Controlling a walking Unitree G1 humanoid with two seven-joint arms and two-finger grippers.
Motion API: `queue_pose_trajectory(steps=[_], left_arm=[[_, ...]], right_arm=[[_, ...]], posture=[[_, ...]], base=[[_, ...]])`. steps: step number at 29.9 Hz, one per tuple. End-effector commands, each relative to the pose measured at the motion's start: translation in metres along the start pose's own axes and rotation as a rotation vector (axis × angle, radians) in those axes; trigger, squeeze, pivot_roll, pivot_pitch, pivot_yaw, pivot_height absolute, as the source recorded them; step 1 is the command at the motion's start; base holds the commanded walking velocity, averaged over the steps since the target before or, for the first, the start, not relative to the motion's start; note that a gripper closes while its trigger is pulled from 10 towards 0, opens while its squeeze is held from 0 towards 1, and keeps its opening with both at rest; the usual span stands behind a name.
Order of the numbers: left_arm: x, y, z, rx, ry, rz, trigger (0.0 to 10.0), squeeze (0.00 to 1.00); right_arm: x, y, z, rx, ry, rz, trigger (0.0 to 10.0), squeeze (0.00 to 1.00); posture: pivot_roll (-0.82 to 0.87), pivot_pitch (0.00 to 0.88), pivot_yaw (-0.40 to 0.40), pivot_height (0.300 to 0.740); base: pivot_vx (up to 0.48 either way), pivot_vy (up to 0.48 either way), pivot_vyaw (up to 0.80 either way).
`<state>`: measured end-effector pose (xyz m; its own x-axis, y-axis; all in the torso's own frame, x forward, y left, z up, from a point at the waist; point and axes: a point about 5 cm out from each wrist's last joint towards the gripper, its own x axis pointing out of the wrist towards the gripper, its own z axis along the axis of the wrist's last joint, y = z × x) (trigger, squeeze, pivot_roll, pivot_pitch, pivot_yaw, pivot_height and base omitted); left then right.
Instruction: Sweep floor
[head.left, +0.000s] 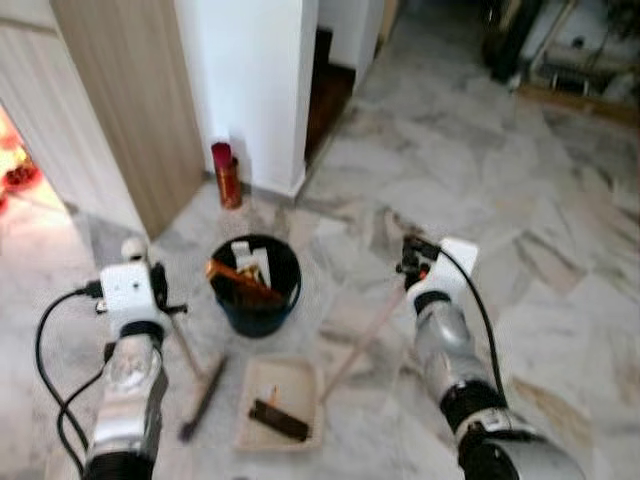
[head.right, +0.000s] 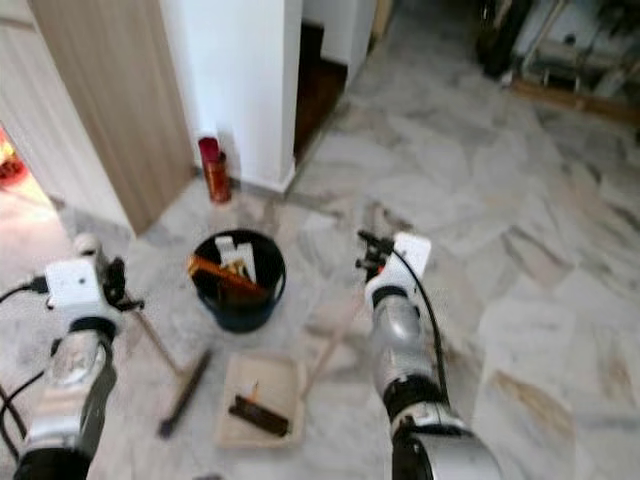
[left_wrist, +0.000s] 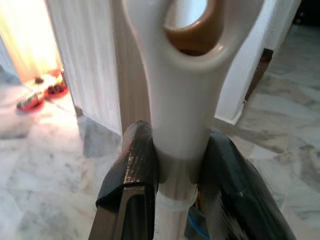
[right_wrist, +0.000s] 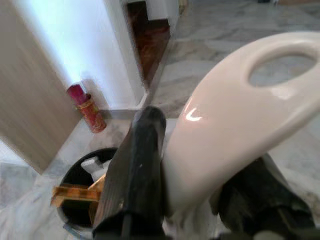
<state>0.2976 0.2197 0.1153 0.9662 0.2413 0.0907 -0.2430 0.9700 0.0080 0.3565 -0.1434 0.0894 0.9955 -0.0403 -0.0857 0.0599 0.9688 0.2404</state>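
Observation:
My left gripper (head.left: 160, 297) is shut on the white top of a broom handle (left_wrist: 180, 100). Its thin stick slants down to the dark broom head (head.left: 202, 398) on the marble floor. My right gripper (head.left: 411, 262) is shut on the cream looped handle (right_wrist: 230, 125) of a long-handled dustpan. The beige pan (head.left: 300, 385) rests flat on the floor between my arms, with a dark piece of debris (head.left: 279, 419) inside. Just beyond the pan stands a black bin (head.left: 256, 300) holding brown and white rubbish.
A red and gold can (head.left: 227, 175) stands at the foot of a white pillar (head.left: 260, 80). A wooden panel (head.left: 130, 100) rises to the left, with a dark stairway opening (head.left: 325, 90) behind the pillar. Open marble floor (head.left: 520, 200) stretches right.

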Motion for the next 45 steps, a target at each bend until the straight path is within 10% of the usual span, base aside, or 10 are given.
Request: queue_pose_trajectory(steps=[1, 18, 36, 45], left_arm=[[0.002, 0.006, 0.007, 0.025, -0.030, 0.020, 10.0, 0.00], [0.004, 0.007, 0.008, 0.016, -0.031, 0.020, 10.0, 0.00], [0.004, -0.024, 0.008, -0.284, 0.139, -0.238, 10.0, 0.00], [0.008, -0.011, 0.010, -0.192, 0.125, -0.156, 10.0, 0.00]], right_arm=[[0.004, 0.006, 0.012, 0.008, -0.048, 0.020, 10.0, 0.00], [0.005, 0.008, 0.014, 0.032, -0.056, 0.024, 10.0, 0.00], [0.005, 0.011, 0.013, 0.052, -0.059, 0.027, 10.0, 0.00], [0.004, 0.012, 0.016, 0.098, -0.091, 0.039, 10.0, 0.00]], posture=[[0.21, 0.072, -0.103, 0.740], [0.22, 0.070, -0.105, 0.740], [0.23, 0.070, -0.099, 0.740], [0.23, 0.072, -0.095, 0.740]], base=[[0.000, 0.472, 0.00], [0.000, 0.116, 0.00], [0.000, 0.000, 0.00], [0.000, 0.000, 0.00]])
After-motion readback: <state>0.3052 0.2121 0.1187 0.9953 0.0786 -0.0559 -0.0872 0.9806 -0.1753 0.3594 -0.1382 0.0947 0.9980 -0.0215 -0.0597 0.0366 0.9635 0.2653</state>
